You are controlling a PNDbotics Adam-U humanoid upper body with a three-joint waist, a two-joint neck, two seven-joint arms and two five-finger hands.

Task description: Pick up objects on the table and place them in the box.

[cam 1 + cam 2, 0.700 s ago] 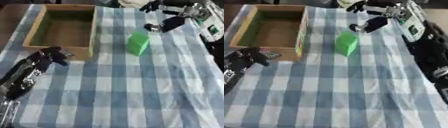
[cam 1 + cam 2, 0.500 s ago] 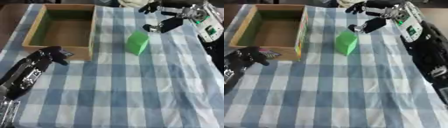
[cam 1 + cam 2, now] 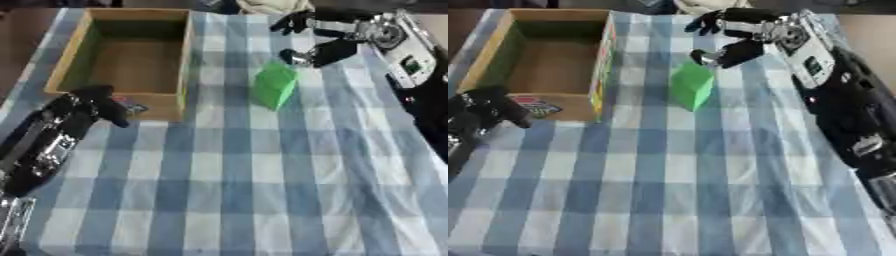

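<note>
A green block stands upright on the blue-and-white checked cloth, right of the open cardboard box. The box looks empty inside. My right hand hovers just above and behind the block at the far right, fingers spread and thumb pointing down toward it, open and holding nothing. My left hand hovers by the box's near corner at the left, fingers curled, nothing in it.
The checked cloth covers the table down to the near edge. A pale crumpled thing lies at the far edge behind my right hand. Dark bare table shows left of the box.
My right hand has barely moved and is still near the top of the green block. The left hand has shifted slightly, and the block has stayed put.
</note>
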